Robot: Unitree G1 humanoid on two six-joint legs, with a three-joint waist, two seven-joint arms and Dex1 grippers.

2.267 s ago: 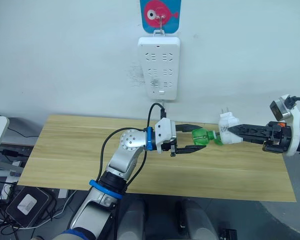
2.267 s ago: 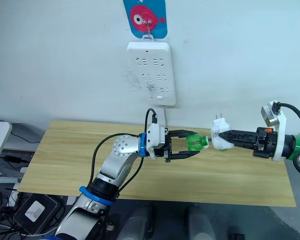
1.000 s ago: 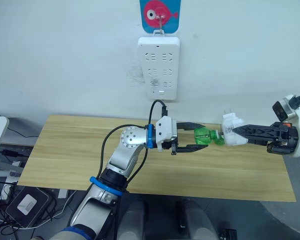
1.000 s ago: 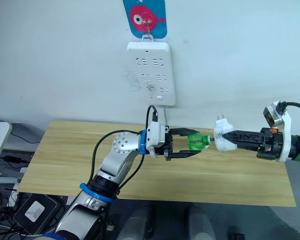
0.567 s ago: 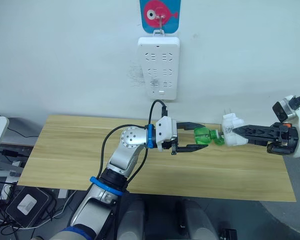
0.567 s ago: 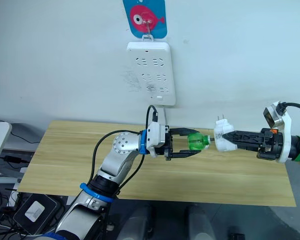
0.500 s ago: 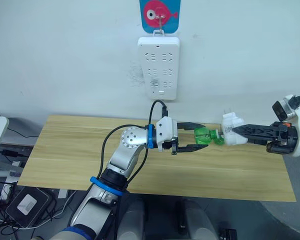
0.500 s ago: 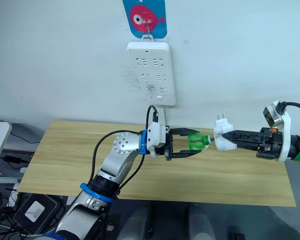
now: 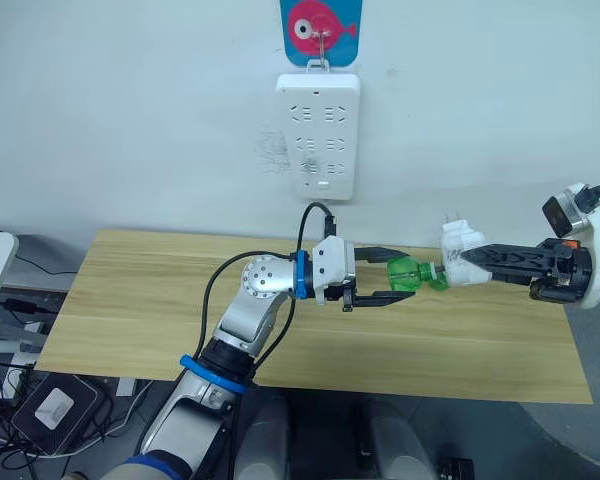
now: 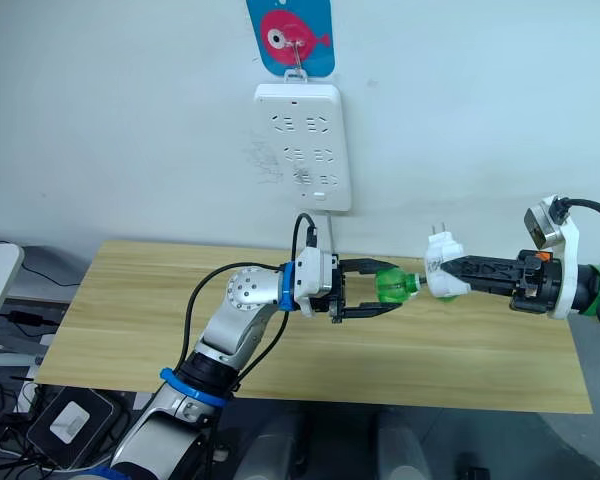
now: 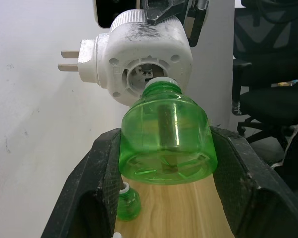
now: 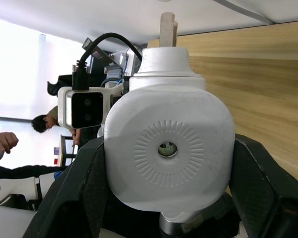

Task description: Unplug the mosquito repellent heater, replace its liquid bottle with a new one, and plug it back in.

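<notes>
1. Two things are up in the air between your arms. The mosquito repellent heater (image 9: 460,245) is squeezed tight in your right jaws. Its liquid bottle (image 9: 408,272) is squeezed tight by its round belly in your left jaws.
2. One small change: your right jaws have lifted the heater a bit and tipped it. The left jaws and the bottle have stayed where they were.
3. Now the bottle's neck sits right at the round hole under the heater, a little crooked. A thin dark wick runs across the small gap between them. I think the bottle is loose but not all the way out yet.
4. So the unplug step looks done. The pull-apart step is close to done.
5. The new one (image 11: 127,204), with its white cap, stands on the desk (image 9: 180,300) below your left jaws. It has not been picked up.
6. Open air lies all around both jaws, and the bare desk is well below them.
7. The power strip (image 9: 318,135) hangs on the wall, up above your left jaws and well apart from them.
8. Your right jaws are near the desk's right end, so mind that edge if you put anything down there.
</notes>
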